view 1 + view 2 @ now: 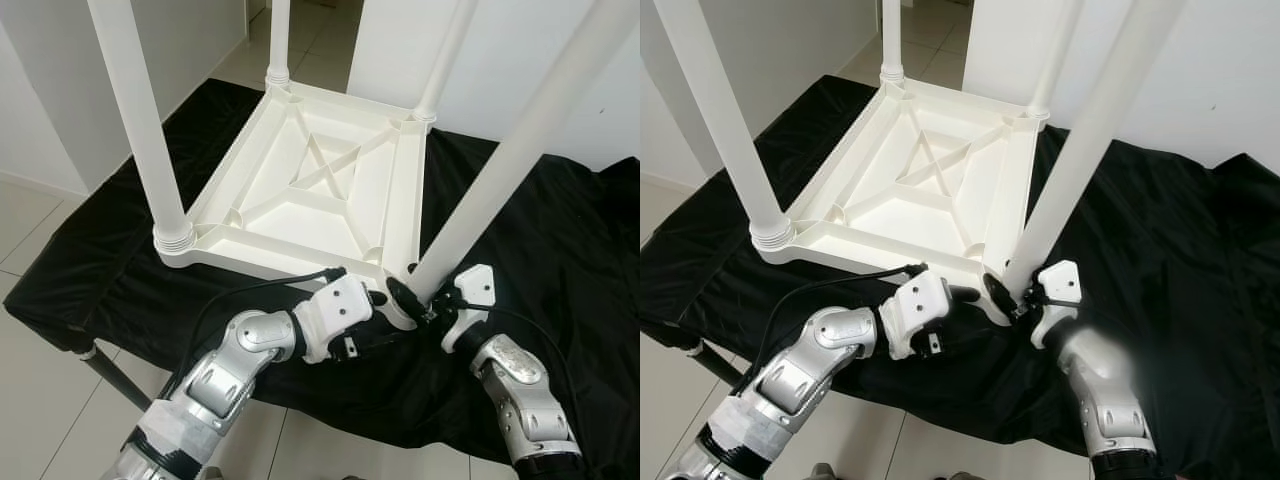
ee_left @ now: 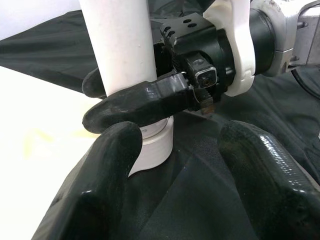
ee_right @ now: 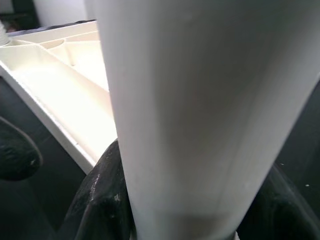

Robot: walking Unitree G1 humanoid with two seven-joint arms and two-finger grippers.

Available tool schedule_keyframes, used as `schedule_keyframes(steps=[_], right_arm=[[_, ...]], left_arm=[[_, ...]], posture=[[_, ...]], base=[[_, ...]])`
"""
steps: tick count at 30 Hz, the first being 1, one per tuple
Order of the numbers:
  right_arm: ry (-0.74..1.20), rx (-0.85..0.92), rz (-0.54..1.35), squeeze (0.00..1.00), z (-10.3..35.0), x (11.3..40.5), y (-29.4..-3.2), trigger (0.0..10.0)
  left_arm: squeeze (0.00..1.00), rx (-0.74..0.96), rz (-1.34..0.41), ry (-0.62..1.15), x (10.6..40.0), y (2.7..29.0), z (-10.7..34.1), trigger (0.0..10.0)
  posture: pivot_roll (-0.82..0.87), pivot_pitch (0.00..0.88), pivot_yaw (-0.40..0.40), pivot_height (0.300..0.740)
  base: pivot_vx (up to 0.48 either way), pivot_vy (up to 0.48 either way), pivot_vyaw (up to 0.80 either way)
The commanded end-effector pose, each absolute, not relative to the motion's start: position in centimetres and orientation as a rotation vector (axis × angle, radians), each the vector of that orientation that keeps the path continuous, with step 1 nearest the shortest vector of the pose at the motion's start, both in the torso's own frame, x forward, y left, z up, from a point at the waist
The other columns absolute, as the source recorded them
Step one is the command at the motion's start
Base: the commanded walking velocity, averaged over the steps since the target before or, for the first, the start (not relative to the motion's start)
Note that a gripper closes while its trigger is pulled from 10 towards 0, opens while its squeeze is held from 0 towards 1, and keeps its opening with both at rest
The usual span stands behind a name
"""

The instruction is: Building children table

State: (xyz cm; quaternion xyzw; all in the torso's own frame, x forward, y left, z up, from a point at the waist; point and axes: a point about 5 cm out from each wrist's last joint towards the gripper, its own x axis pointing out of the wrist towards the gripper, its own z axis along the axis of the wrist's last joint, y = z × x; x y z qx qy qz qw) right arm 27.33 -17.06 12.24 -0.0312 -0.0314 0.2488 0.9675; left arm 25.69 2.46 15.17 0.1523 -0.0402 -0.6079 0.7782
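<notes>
— At the tabletop's (image 1: 300,200) near corner, what's happening?
— Right gripper (image 1: 425,300) fingers clasp the last leg (image 1: 500,170) above its socket; left gripper (image 1: 385,305) spread beside it.
— Next?
— Probably seat and twist it tight.

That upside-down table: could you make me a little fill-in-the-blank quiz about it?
1. The white plastic table lies upside down on a ____ cloth.
2. ____ legs stand up from it.
3. The right pincer is shut on the ____ of the nearest leg.
4. The left pincer is ____.

Missing: black; four; base; open
</notes>
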Motion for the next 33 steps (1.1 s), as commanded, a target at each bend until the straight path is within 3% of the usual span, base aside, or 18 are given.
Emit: schedule_keyframes(steps=[1,12,23,24,25,26,33], right_arm=[[0.05,-0.062,0.46,0.0,10.0,26.6,-17.1,10.0],[0.042,0.085,0.175,0.0,10.0,25.3,-15.1,10.0],[0.062,0.155,0.165,0.0,10.1,24.6,-13.3,10.0],[0.06,0.153,0.172,0.86,10.2,24.6,-13.4,10.0],[0.06,0.153,0.172,0.86,10.2,24.6,-13.4,10.0],[0.059,0.152,0.176,1.0,10.2,24.6,-13.4,10.0],[0.026,0.117,0.225,1.0,10.7,24.6,-14.1,10.0]], left_arm=[[0.0,0.326,-1.324,-0.082,25.4,2.2,15.0,10.0],[0.0,0.331,-1.332,-0.081,25.5,2.1,14.9,10.0],[0.0,0.333,-1.336,-0.083,25.5,2.0,14.9,10.0],[0.0,0.334,-1.337,-0.083,25.5,2.0,14.9,10.0],[0.0,0.334,-1.337,-0.083,25.5,2.0,14.9,10.0],[0.0,0.335,-1.338,-0.083,25.5,2.0,14.9,10.0],[0.0,0.335,-1.341,-0.085,25.5,2.0,14.9,10.0]], posture=[[0.03,0.104,-0.101,0.74],[0.03,0.099,-0.106,0.74],[0.03,0.092,-0.107,0.74],[0.03,0.09,-0.107,0.74],[0.03,0.09,-0.107,0.74],[0.03,0.09,-0.107,0.74],[0.03,0.092,-0.102,0.74]], base=[[0.0,0.0,0.0],[0.0,0.0,0.0],[0.0,0.0,0.0],[0.0,0.0,0.0],[0.0,0.0,0.0],[0.0,0.0,0.0],[0.0,0.0,0.0]])
